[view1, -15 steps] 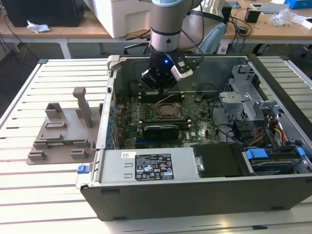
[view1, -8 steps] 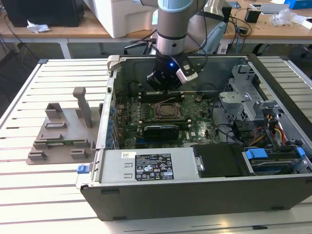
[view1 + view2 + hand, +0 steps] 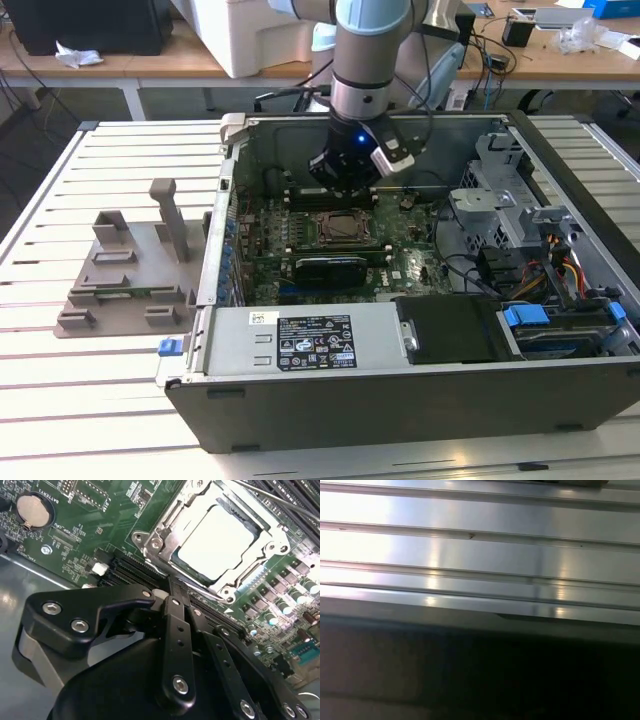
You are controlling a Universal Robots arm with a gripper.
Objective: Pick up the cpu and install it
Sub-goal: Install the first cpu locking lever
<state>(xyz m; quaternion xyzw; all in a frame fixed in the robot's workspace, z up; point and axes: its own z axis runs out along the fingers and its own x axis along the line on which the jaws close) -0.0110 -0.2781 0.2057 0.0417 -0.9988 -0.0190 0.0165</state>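
Hovering our gripper beside the socket frame, we see fingers pressed together, holding nothing; the cpu sits flat inside it, just beyond the fingertips.

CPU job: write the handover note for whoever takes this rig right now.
Gripper: black fingers closed together, holding nothing, poised inside the open grey computer case beside the socket.
CPU: the flat square silvery-white chip already lies in the metal-framed socket on the green motherboard; the socket shows in the exterior view below the gripper.
Done: chip picked and placed in the socket.
Left: whether it is fully seated or the frame latched cannot be told.
Grey plastic tray with upright posts sits on the slatted table, the exterior view's left.
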